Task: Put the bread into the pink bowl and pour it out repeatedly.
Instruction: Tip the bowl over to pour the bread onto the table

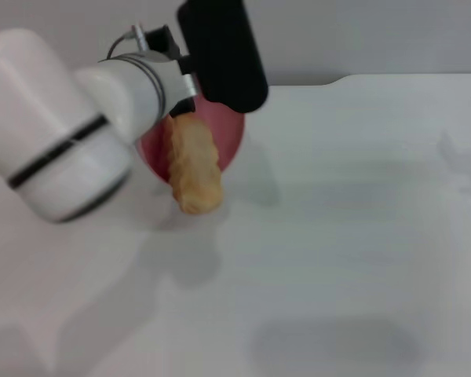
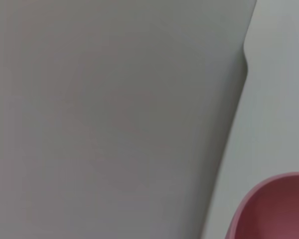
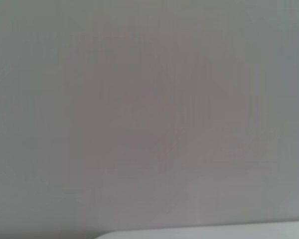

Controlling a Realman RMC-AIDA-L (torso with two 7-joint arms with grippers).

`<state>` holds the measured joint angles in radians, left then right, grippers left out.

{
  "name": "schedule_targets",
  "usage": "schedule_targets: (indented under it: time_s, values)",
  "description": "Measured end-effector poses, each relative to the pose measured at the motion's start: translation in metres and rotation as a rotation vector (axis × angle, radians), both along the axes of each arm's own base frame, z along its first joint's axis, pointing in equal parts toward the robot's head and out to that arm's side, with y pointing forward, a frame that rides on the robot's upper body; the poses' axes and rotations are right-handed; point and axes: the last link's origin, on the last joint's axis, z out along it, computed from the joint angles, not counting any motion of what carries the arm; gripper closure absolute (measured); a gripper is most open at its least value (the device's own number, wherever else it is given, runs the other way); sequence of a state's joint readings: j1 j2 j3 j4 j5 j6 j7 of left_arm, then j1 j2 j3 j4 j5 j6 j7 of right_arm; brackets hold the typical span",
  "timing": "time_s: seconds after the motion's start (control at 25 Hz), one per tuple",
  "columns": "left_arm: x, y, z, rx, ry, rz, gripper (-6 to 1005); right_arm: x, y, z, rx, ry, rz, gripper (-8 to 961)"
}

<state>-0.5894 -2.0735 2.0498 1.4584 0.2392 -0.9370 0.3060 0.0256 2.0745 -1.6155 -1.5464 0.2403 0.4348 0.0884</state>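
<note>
Soft, even, diffuse light fills the head view, with no glare on the pale tabletop (image 1: 353, 236). Faint blurred shadows lie below the bread (image 1: 193, 165) at centre left and as a dim oval patch at lower centre. The white left arm (image 1: 63, 133) at upper left looms large and out of focus. Both wrist views are hazy, flat grey and nearly featureless; the pink bowl (image 2: 276, 211) rim at lower right is soft-edged.

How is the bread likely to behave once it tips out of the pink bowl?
The bread looks rigid, holding its oblong shape while half out of the tilted pink bowl. It probably slides freely on smooth plastic. Its flat, slab-like shape suggests it may not roll on the table.
</note>
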Motion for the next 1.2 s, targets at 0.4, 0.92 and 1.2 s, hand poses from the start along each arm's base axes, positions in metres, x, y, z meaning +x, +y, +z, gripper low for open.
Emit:
schedule_targets:
  time_s: [0.4,0.92,1.2]
  values:
    - [0.034,-0.029,-0.023,0.046,0.292,-0.275,950,0.005,0.000,-0.006,-0.015,0.002,-0.013,203]
    - [0.046,-0.052,-0.037,0.091,0.337,-0.417,952,0.000,0.001,-0.013,-0.036,0.006,-0.001,202]
    - [0.037,-0.023,-0.007,0.185,-0.078,-0.068,953,-0.017,-0.001,-0.035,-0.134,0.048,0.016,202]
